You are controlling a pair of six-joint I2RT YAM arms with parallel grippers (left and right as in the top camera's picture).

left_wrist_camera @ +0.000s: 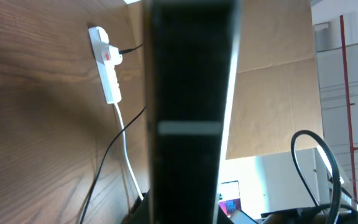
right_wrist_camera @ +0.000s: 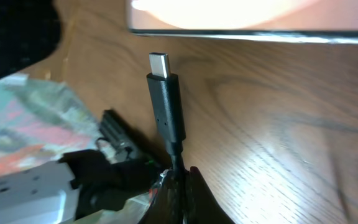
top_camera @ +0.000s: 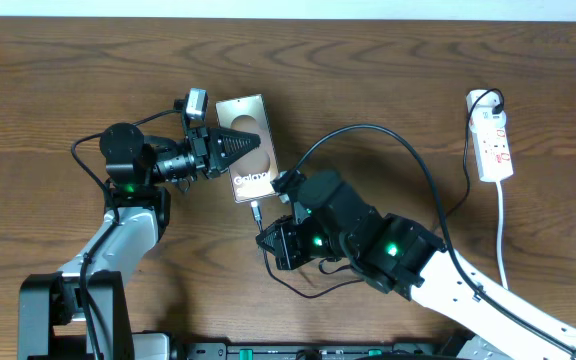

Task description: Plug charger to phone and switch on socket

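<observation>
The phone (top_camera: 248, 150) is held above the wooden table with its "Galaxy" back up. My left gripper (top_camera: 230, 146) is shut on the phone's left edge; in the left wrist view the phone (left_wrist_camera: 188, 93) fills the middle as a dark slab. My right gripper (top_camera: 268, 238) is shut on the charger cable just behind its connector (top_camera: 256, 211). In the right wrist view the black connector (right_wrist_camera: 166, 102) points its metal tip at the phone's bottom edge (right_wrist_camera: 253, 31), a short gap away. The white socket (top_camera: 492, 135) lies at the far right and also shows in the left wrist view (left_wrist_camera: 106, 68).
The charger's black cable (top_camera: 408, 150) arcs from the socket across the table to my right arm. The socket's white cord (top_camera: 501, 230) runs down toward the front edge. A cardboard panel (left_wrist_camera: 278, 74) stands beyond the table.
</observation>
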